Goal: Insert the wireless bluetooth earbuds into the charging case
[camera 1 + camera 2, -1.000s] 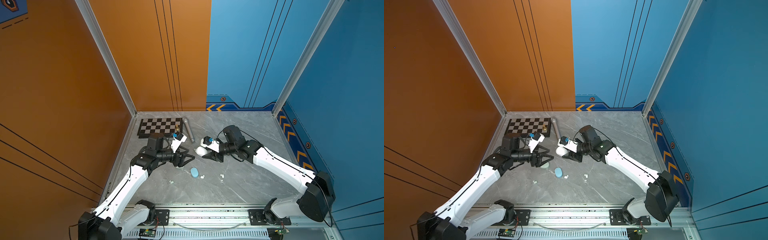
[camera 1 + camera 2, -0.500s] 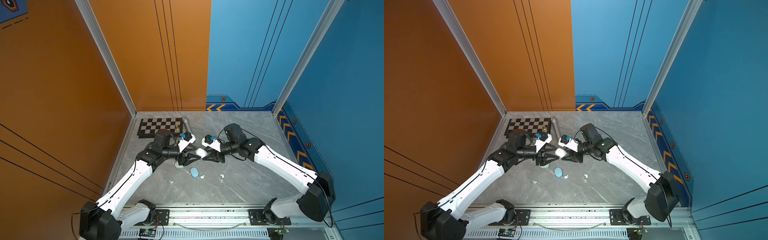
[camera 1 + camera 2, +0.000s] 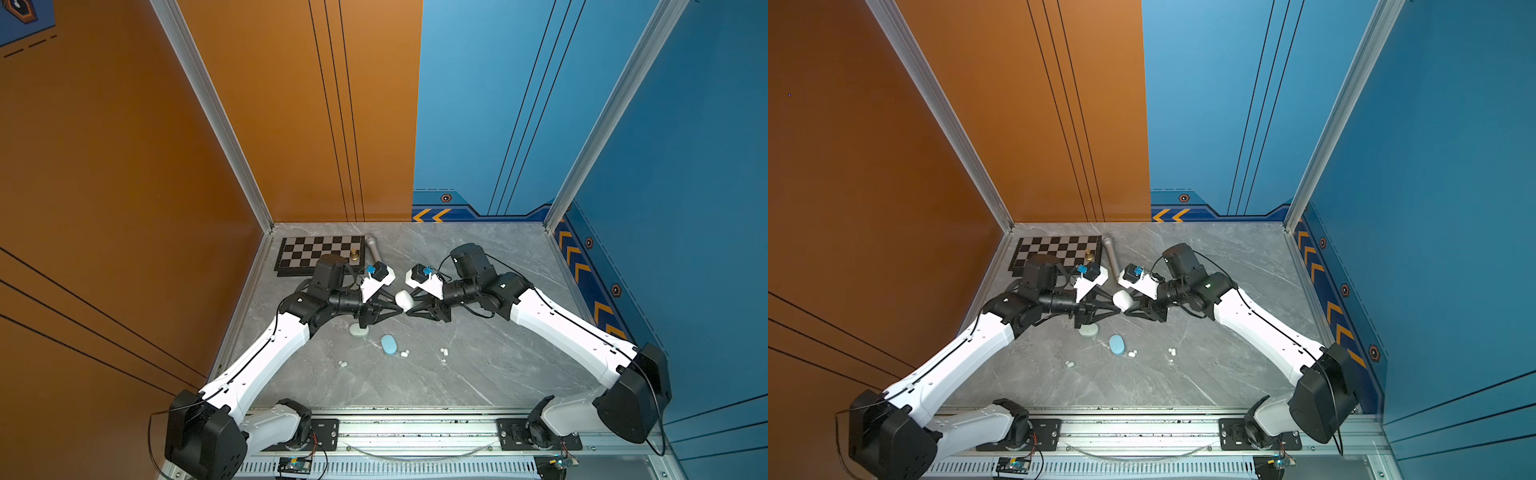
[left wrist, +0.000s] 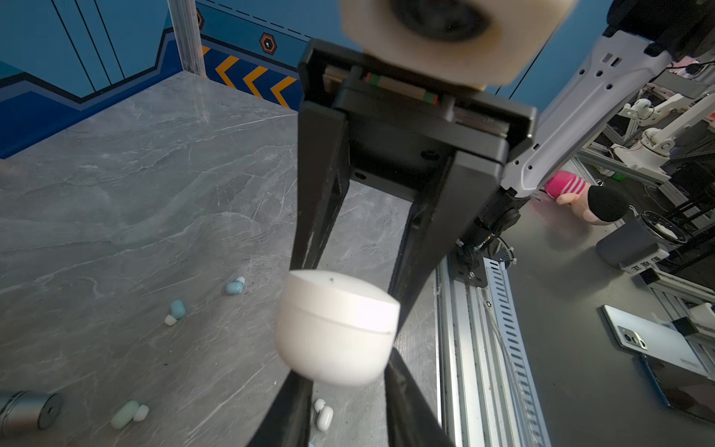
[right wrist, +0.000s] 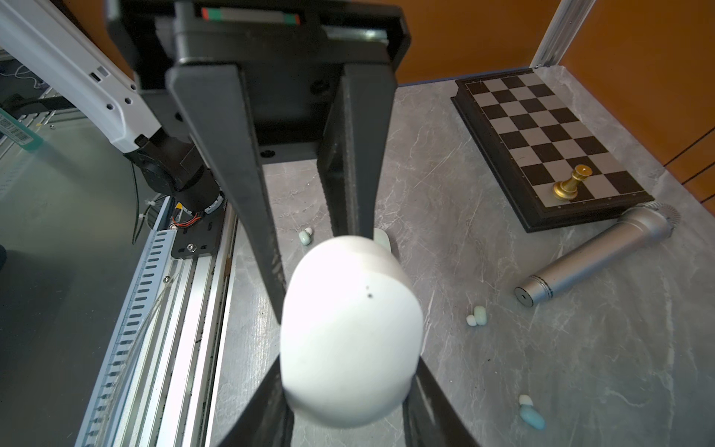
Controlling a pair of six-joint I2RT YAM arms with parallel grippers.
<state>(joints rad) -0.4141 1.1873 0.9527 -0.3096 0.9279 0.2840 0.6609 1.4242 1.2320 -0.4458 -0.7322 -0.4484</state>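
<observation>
Here, a white charging case (image 3: 403, 300) hangs held from one side.
The right end effector (image 3: 413, 309) pinches one end of it above the surface (image 3: 478, 374), and the left end effector is at the opposite end, not yet gripping; the earbuds (image 3: 404, 353) lie loose on that surface, near a blue case (image 3: 389, 345).

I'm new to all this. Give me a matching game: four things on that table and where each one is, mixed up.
Things: 1 white case; 2 blue case; 3 gold chess piece; 4 silver microphone.
Places: A lying beside the chessboard; B held up off the table; C standing on the chessboard; D flat on the table, an earbud beside it.
Pairs: 1-B; 2-D; 3-C; 4-A.
</observation>
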